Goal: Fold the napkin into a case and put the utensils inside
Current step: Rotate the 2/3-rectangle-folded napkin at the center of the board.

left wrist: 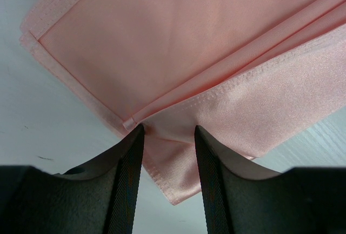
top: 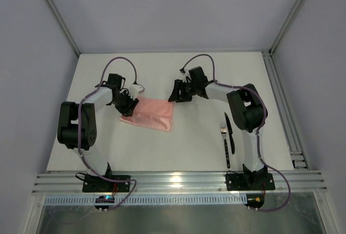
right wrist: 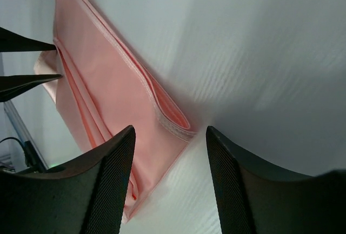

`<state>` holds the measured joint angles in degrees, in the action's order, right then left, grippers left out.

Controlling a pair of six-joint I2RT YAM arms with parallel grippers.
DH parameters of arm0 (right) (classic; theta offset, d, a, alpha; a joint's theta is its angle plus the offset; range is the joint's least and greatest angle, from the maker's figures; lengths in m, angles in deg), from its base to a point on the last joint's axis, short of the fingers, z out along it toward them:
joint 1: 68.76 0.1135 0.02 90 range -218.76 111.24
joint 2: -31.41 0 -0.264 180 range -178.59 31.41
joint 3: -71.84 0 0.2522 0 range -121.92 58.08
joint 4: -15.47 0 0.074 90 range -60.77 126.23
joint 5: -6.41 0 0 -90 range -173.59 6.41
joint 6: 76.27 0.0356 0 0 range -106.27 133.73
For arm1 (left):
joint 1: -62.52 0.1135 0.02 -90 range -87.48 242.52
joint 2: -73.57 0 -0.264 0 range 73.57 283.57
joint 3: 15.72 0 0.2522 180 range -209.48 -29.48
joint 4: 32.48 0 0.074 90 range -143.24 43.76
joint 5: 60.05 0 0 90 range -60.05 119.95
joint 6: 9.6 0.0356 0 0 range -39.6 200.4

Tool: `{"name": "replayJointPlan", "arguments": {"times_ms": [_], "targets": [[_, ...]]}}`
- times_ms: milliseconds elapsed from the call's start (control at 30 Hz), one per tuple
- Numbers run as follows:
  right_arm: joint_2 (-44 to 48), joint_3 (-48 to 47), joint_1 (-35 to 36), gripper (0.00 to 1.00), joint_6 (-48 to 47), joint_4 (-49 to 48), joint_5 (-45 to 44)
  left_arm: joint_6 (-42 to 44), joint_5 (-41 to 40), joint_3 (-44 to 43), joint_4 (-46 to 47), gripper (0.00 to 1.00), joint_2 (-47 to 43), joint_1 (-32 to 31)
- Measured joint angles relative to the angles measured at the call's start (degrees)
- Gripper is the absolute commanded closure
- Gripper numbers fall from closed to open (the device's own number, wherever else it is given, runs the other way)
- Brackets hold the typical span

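The white rectangular tabletop [top: 162, 147] carried a folded salmon-pink cloth napkin [top: 151, 114], which lay flat in layers near the middle, a little to the left. Well apart from it, toward the right near side, a slim dark knife [top: 231, 136] and a dark-handled fork with pale tines [top: 226, 150] lay close together, roughly parallel.

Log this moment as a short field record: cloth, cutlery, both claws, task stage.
napkin: folded into a layered pink strip, flat on the table, between the two claws
left claw: open, straddling the napkin's hemmed edge
right claw: open, at the napkin's other end
fork and knife: side by side on the table, right of the napkin, apart from it
stage: napkin partly folded; fork and knife not yet inside
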<state>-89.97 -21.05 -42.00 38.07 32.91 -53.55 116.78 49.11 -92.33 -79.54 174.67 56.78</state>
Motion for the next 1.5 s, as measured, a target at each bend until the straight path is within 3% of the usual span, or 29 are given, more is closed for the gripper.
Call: {"name": "replayJointPlan", "arguments": {"times_ms": [167,433,833,967,1100,1300,1500], "targets": [[-2.12,-0.48,0.17,0.43,3.26,-3.17,4.28,-0.24,0.00,0.00,0.04,0.56,0.02,0.04],[-6.01,-6.23,0.63,0.46,3.04,2.19,10.16,-0.33,-0.02,-0.04,0.02,0.56,0.04,0.04],[1.16,6.29,4.11,0.47,6.34,-3.37,9.22,-0.33,-0.02,-1.22,-0.46,0.57,0.98,0.15],[0.70,6.01,5.64,0.63,7.58,-4.55,6.71,-0.44,-0.07,-2.32,-1.20,0.57,1.81,0.15],[-0.17,5.42,6.91,0.90,8.26,-5.31,3.43,-1.44,-0.11,-2.82,-1.22,0.58,2.23,0.20],[0.90,5.95,8.83,0.96,6.67,-5.99,-2.38,-2.36,-0.35,-3.39,-1.36,0.63,2.69,0.26],[4.94,6.91,15.30,0.96,-0.22,-5.20,-12.98,-4.50,-0.61,-4.70,-1.68,0.83,3.78,0.55]]}}
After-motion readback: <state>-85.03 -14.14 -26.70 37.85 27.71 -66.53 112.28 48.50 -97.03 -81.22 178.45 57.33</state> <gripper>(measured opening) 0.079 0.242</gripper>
